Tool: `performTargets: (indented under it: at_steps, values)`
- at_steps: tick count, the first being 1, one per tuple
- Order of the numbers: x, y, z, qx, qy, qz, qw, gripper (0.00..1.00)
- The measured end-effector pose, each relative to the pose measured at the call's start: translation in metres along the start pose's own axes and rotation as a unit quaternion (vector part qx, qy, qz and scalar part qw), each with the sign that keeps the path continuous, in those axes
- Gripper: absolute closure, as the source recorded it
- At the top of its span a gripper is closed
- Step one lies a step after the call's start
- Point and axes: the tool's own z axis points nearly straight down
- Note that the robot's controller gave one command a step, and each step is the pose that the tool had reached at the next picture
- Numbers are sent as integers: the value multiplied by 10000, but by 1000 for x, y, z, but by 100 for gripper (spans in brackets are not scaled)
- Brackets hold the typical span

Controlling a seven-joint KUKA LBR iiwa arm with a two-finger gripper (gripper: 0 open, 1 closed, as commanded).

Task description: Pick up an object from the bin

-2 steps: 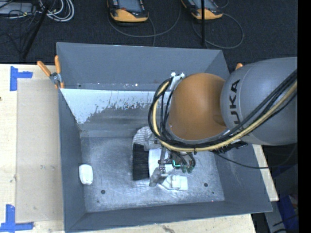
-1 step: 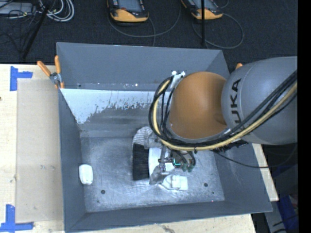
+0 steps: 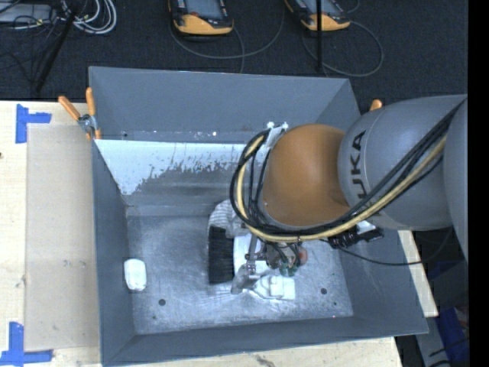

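Single legible marking: brand lettering "KUKA", dark characters on the rounded grey metal arm housing (image 3: 401, 167), running up its curved face just right of the smooth orange dome cover (image 3: 302, 176). Cables pass at the lettering's lower end.

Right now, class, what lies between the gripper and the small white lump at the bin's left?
In the camera view, a black oblong block lies just beside the gripper; from it to the white lump, bare bin floor.
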Motion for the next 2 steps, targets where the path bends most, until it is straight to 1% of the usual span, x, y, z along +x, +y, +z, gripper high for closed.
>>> performTargets:
  at_steps: [1, 2]
  values:
    - [-23, -3, 80, -17, 6, 572, 9984, 100]
    - [-23, -3, 80, -18, 7, 575, 9983, 100]
